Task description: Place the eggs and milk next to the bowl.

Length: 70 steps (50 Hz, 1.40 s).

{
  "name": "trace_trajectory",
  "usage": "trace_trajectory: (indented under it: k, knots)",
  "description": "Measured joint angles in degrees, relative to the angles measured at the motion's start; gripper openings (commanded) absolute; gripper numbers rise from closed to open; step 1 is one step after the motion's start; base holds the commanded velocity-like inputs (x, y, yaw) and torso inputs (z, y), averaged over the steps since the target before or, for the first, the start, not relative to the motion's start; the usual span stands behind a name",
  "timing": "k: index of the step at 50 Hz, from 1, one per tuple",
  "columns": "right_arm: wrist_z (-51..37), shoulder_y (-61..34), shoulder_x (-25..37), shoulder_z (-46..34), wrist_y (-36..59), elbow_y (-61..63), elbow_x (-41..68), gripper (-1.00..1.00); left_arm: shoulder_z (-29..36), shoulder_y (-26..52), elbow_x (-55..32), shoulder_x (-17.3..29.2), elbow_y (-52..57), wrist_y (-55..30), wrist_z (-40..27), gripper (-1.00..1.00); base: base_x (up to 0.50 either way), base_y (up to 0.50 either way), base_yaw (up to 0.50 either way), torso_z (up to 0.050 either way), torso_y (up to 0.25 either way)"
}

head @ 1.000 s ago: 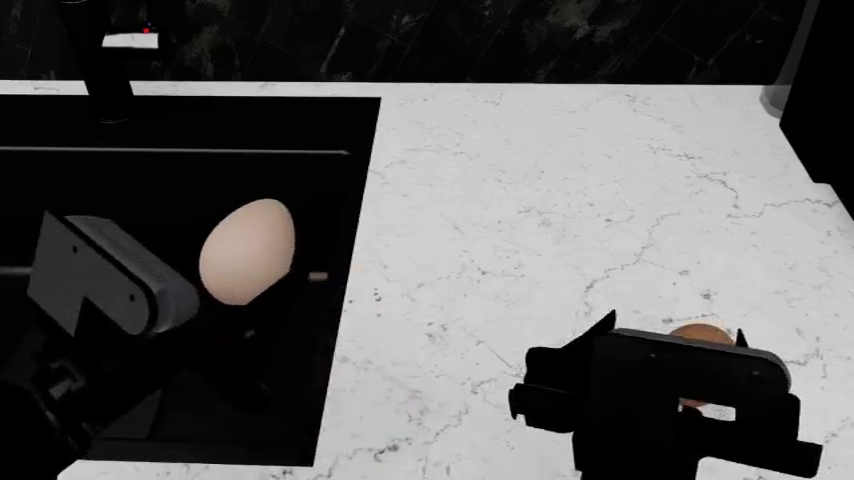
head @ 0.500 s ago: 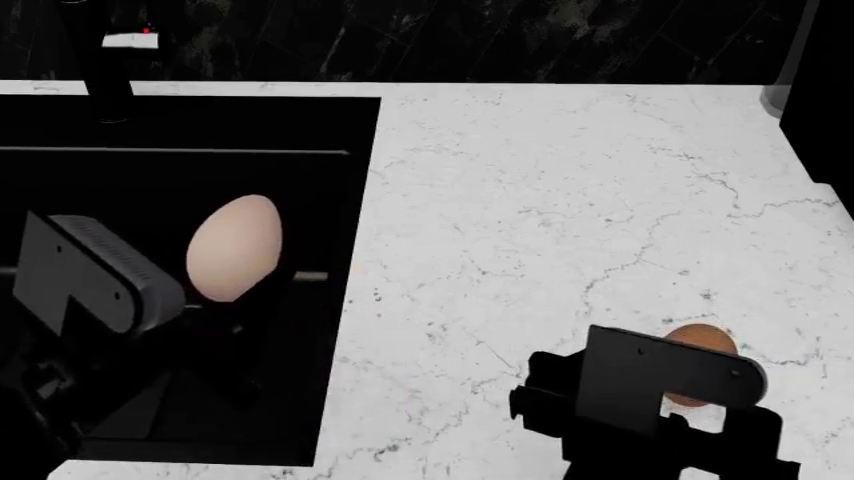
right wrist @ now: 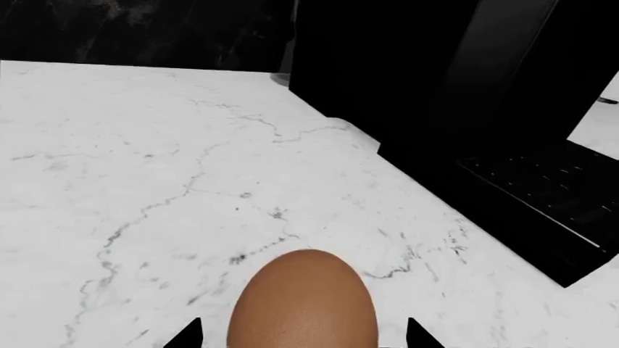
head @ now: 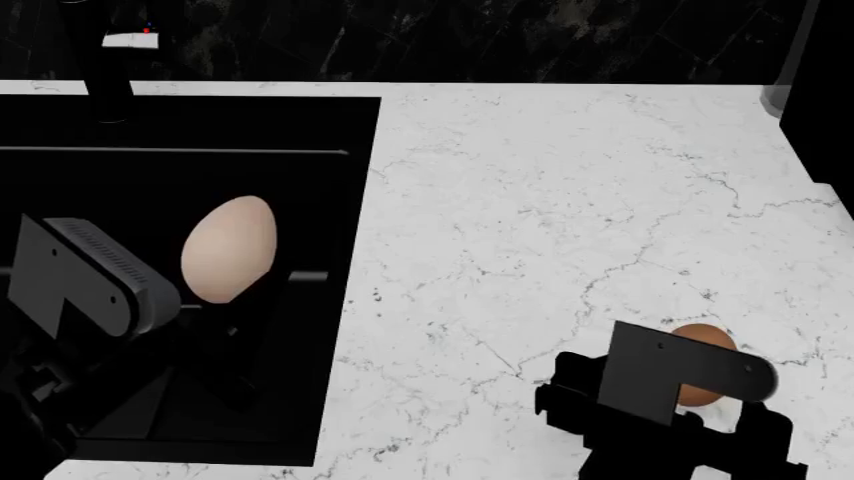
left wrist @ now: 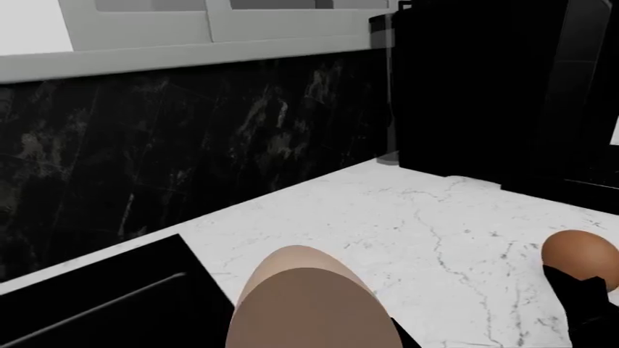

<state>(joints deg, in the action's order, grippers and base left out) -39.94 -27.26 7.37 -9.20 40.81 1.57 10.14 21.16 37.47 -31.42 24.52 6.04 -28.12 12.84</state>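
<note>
Two arms are reaching forward at the near edge of the scene, only the left one carrying an egg. The left gripper [head: 220, 300] is hovering over the black sink [head: 187, 200] at the left, its grey, rounded finger [head: 100, 275] and a dark finger closing on the pale egg [head: 228, 249], which is standing upright between them, smooth and oval, pinkish-beige. In the left wrist view the same pale egg [left wrist: 307, 304] is filling the near foreground. The right gripper [head: 701, 385] is sitting low over the near right part of the white marble counter [head: 561, 200], open around the brown egg [head: 697, 375]; the top and bottom of that orange-brown shell are showing past a flat grey plate on the claw. From the right wrist view the brown egg [right wrist: 301, 304] is sitting between two dark fingertips [right wrist: 185, 335], glossy and evenly coloured. Thin grey veins are running across the counter, and a dark veined wall is rising at the far side. No lettering is showing anywhere. Neither carton nor bowl is appearing in these views.
</note>
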Motion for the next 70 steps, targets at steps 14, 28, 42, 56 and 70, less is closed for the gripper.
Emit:
trace_trajectory:
  k: [14, 28, 42, 56, 70]
  knots:
    - [0.8, -2.0, 0.1, 0.7, -5.0, -6.0, 1.2, 1.0, 0.3, 0.0, 0.0, 0.7, 1.4, -0.6, -0.6, -1.0, 0.0, 0.0, 0.0, 0.0, 0.0]
    - [1.7, -4.0, -0.1, 1.3, -9.5, -11.4, 2.5, 1.0, 0.5, -0.2, 0.1, 1.1, 2.1, -0.8, -1.1, -1.0, 0.0, 0.0, 0.0, 0.0, 0.0]
    - [1.1, -3.7, -0.1, 2.5, -10.2, -11.4, 4.1, -1.0, 0.8, 0.0, 0.4, 1.0, 1.7, -0.4, -1.2, -1.0, 0.0, 0.0, 0.0, 0.0, 0.0]
    - [0.2, -2.7, 0.8, 1.6, -8.4, -7.5, 5.8, -1.0, 0.9, 0.0, 0.2, 1.0, 1.7, -0.1, -1.2, -1.0, 0.0, 0.0, 0.0, 0.0, 0.0]
    - [3.0, -0.9, 5.8, -3.6, -9.7, 3.0, 4.1, -1.0, -1.1, -1.7, -0.8, 0.1, 2.6, 0.8, -3.9, -1.0, 0.0, 0.0, 0.0, 0.0, 0.0]
